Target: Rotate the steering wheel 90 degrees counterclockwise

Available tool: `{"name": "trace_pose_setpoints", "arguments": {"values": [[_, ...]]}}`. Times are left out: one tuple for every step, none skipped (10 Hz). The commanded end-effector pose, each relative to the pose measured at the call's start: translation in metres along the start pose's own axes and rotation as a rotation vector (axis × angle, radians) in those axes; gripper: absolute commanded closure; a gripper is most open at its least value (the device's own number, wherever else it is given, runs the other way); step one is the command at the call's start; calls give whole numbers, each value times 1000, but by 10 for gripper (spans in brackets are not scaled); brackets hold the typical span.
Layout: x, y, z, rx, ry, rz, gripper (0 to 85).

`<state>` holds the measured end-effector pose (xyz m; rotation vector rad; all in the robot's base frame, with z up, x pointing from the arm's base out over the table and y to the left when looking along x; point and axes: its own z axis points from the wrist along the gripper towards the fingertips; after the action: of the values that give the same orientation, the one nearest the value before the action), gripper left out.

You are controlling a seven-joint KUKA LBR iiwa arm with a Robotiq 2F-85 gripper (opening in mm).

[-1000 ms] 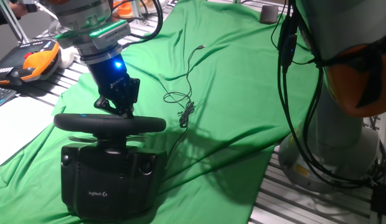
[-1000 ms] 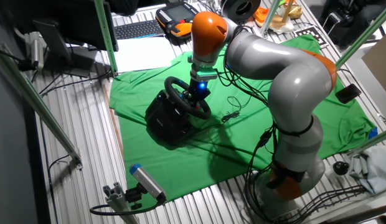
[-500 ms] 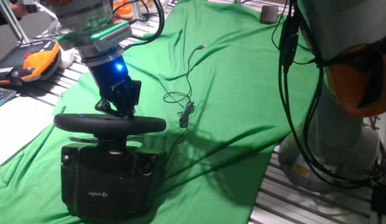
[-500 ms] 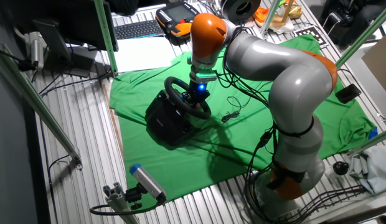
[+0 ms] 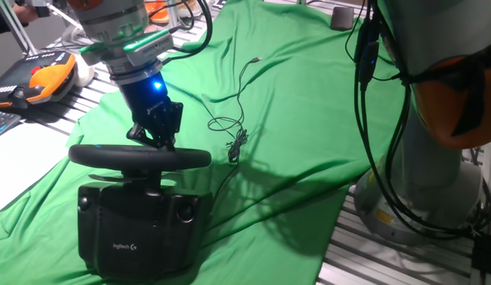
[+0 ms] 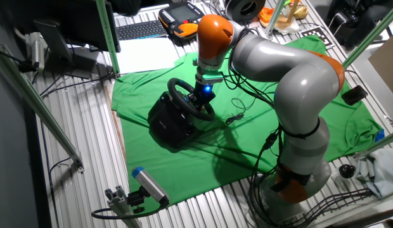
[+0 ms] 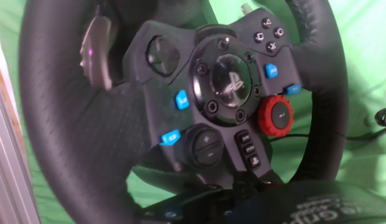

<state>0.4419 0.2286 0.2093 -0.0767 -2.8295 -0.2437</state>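
The steering wheel [image 5: 111, 156] is a black rim, seen edge-on, on a boxy black base [image 5: 138, 229] with a white logo. It stands on the green cloth [image 5: 293, 95]. My gripper [image 5: 156, 141] comes down inside the rim, its fingers close together at the wheel's face, and a blue light glows on the hand. In the other fixed view the gripper [image 6: 198, 101] sits inside the right part of the rim [image 6: 173, 92]. The hand view shows the wheel's face [image 7: 227, 87] close up and tilted, with blue buttons and a red dial. My fingertips are not clear there.
A thin black cable [image 5: 234, 127] lies on the cloth just right of the wheel. An orange and black pendant [image 5: 47, 75] lies at the left edge. The arm's own base [image 5: 435, 182] stands at the right. A keyboard [image 6: 139, 28] lies behind the cloth.
My gripper has shifted slightly to the right inside the rim. The base has not moved.
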Motion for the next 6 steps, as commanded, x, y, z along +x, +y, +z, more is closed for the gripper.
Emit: {"name": "trace_pose_setpoints", "arguments": {"values": [[0, 0, 1, -1, 0, 0, 850], [-1, -1, 1, -1, -1, -2, 850], [-1, -1, 2, -1, -3, -3, 850], [-2, -1, 3, -1, -4, -5, 850], [-2, -1, 4, -1, -6, -6, 850], [-2, -1, 4, -1, -6, -6, 850]]}}
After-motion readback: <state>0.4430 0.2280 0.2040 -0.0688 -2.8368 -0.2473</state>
